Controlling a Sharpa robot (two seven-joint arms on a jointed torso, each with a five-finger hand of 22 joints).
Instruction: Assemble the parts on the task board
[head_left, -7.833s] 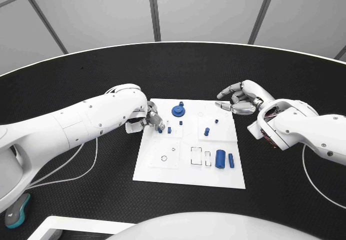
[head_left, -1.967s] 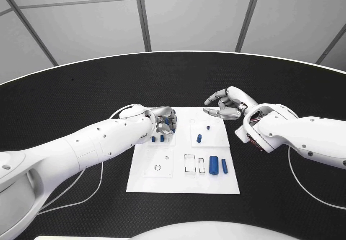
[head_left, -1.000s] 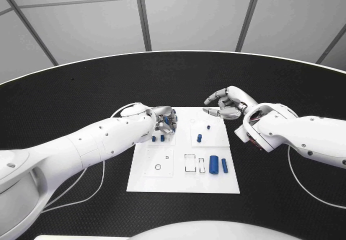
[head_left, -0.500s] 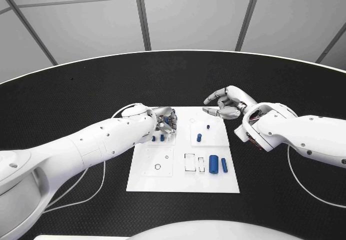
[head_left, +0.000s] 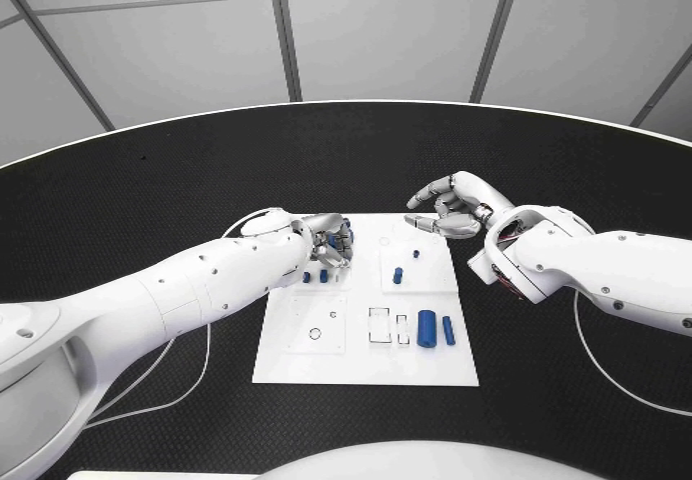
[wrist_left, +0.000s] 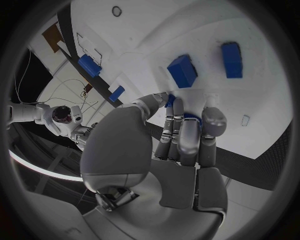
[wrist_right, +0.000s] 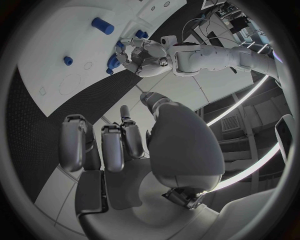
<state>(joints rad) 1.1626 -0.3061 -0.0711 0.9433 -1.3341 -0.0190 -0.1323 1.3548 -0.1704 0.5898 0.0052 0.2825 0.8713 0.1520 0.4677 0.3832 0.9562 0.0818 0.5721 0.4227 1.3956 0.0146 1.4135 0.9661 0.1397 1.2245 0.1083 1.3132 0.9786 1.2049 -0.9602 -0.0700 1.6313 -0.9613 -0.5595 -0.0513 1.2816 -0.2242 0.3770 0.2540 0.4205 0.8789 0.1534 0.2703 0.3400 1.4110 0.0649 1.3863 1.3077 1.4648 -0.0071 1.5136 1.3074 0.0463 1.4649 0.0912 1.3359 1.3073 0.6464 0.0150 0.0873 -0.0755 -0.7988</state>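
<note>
The left hand (head_left: 326, 240) sits over the far left part of the white board (head_left: 366, 345) on the black counter (head_left: 173, 190), fingers closed on a blue part (wrist_left: 187, 118). The right hand (head_left: 450, 208) hovers at the board's far right corner — fingers curled, holding nothing.

Task board (head_left: 296, 365), mid-table: near third bare, open to approach from the near edge.
Middle band: two blue cylinders (head_left: 434, 327) lying side by side toward the right edge; left half holds only flat outlines.
Far-left corner: occupied by the left hand (head_left: 325, 240), fingers closed on a blue part (wrist_left: 185, 118); two small upright blue parts (head_left: 315, 277) just beside it.
Far-right corner: right hand (head_left: 450, 208) hovers over it, fingers curled.
Between the hands: narrow gap with two small blue pegs (head_left: 405, 264).
</note>
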